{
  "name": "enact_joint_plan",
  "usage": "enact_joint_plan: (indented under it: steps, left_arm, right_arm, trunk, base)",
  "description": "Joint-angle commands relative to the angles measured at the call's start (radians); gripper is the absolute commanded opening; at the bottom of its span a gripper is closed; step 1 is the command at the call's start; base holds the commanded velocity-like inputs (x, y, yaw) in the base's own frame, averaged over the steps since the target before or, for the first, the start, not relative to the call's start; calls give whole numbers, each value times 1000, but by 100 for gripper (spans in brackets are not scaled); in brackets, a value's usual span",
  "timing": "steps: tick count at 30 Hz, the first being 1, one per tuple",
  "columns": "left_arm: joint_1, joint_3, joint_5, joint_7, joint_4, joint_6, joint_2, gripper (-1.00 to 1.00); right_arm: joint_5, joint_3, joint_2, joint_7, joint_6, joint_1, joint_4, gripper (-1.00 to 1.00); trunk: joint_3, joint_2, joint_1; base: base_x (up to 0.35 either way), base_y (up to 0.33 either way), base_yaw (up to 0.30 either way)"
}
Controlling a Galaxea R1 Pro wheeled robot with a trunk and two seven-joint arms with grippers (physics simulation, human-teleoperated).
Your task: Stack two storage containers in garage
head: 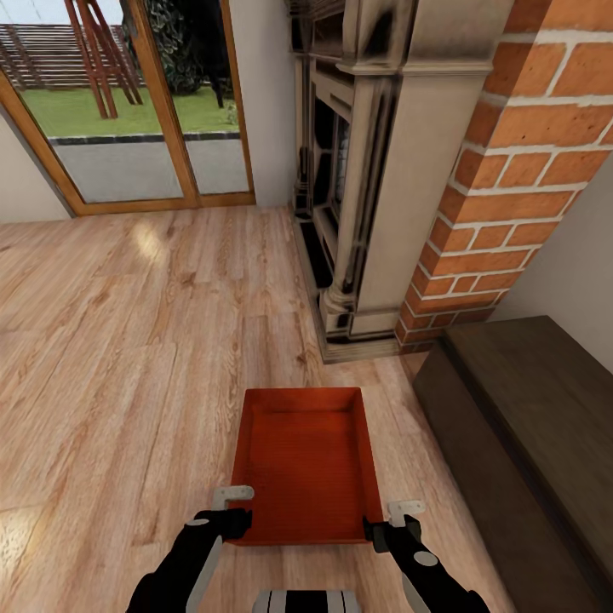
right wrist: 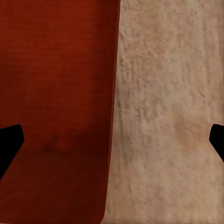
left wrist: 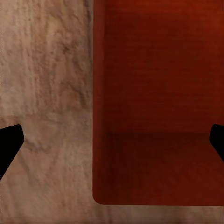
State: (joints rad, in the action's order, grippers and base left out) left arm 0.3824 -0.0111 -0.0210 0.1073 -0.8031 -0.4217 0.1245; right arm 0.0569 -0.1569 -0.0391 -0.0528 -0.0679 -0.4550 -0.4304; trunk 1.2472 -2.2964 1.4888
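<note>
No writing shows. A plain orange-red storage container (head: 306,464), thin-walled and ribbed inside, sits low centre on light wood plank floor (head: 128,340). The left claw (head: 232,508) and right claw (head: 400,519) straddle its near corners, jaws spread.

Orange-red bin (right wrist: 56,93) seen from above, lying on a light wood floor (right wrist: 168,102). Bin's inside is plain, darker toward one end, with a faint small mark on its bottom. One long edge of the bin runs straight through the frame; a rounded corner (right wrist: 103,215) shows at its end. Floor beside it is pale, grainy, blurred. Right gripper (right wrist: 112,144): two dark fingertips (right wrist: 9,142) at opposite frame edges, spread wide, one over the bin, the other over bare floor, the bin's edge between them. Contact with the bin not clear.
</note>
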Motion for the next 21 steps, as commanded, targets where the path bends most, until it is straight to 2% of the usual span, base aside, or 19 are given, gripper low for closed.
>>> enact_joint_plan:
  steps: [1, 4, 8, 21]
  left_arm:
    - [0, -1, -2, 2, -1, -6, 1, 100]
    - [1, -1, -2, 2, -1, -5, 2, 100]
    - [2, -1, -2, 2, 9, -5, 2, 100]
    - [4, -1, -2, 2, 13, 0, 0, 100]
  right_arm:
    - [6, -7, 1, -6, -3, -1, 1, 100]
    - [6, -7, 1, -6, -4, -1, 1, 100]
    - [6, -7, 1, -6, -4, -1, 1, 100]
    - [6, -7, 1, -6, -4, -1, 1, 100]
  trunk:
    - [1, 0, 0]
    - [1, 0, 0]
    - [13, -28, 15]
    - [13, -28, 15]
  base:
    - [0, 0, 0]
    - [0, 0, 0]
    - [0, 0, 0]
    - [0, 0, 0]
